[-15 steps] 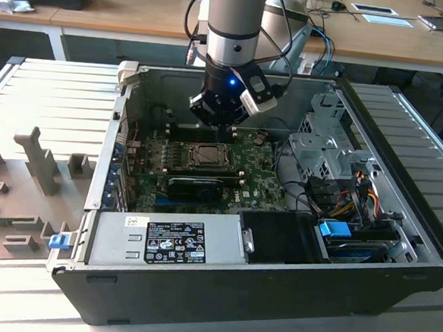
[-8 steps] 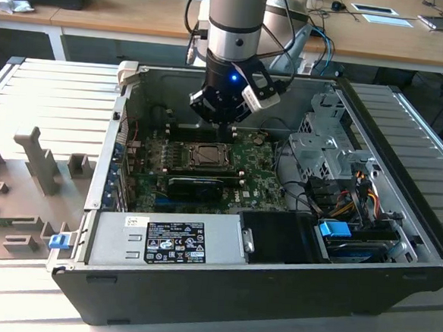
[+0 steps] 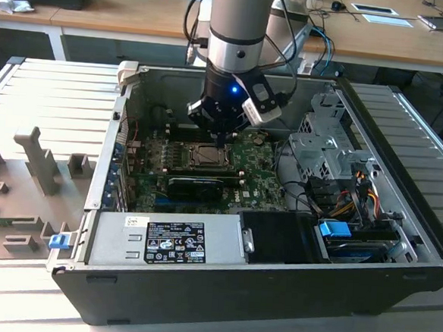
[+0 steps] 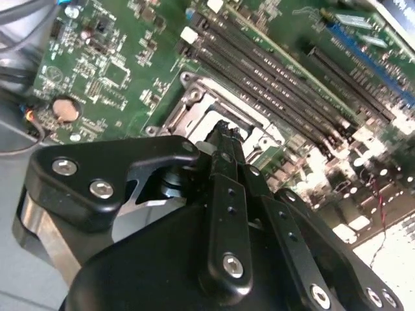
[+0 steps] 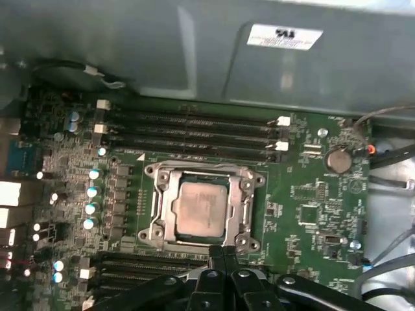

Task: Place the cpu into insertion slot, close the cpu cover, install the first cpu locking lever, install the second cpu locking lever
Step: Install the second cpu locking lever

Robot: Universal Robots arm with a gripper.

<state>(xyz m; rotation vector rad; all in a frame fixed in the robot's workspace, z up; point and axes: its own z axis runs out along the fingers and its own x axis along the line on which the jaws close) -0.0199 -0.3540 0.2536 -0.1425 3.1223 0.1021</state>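
Inside the open computer case (image 3: 398,247), the cpu (image 5: 202,208) sits in its slot with the cpu cover (image 5: 246,207) down around it, and the claw (image 5: 224,254), pinched shut and empty, touches the cover's edge.

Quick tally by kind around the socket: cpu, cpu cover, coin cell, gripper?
cpu: 1
cpu cover: 1
coin cell: 1
gripper: 1
Total: 4
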